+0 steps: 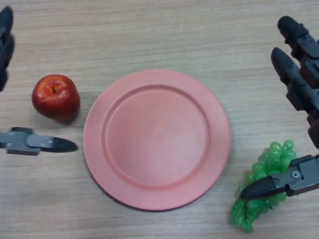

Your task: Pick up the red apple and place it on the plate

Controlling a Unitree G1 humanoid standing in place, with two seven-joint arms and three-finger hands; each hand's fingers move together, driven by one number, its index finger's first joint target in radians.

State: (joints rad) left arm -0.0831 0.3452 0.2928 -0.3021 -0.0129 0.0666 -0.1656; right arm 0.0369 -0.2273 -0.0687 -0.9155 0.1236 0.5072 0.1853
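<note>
A red apple (pixel 56 97) stands upright on the wooden table, just left of a pink plate (pixel 156 138) that lies bare in the middle. My left hand (pixel 35 143) shows at the left edge, its thumb lying straight below the apple and its fingers (pixel 5 45) off to the apple's upper left, not touching it. My right hand (pixel 299 74) is at the right edge with fingers extended, and its thumb (pixel 279 185) hovers over a green grape bunch.
A bunch of green grapes (pixel 261 191) lies at the lower right, beside the plate's right rim and partly under my right thumb. Bare wooden table (pixel 159 35) stretches across the far side.
</note>
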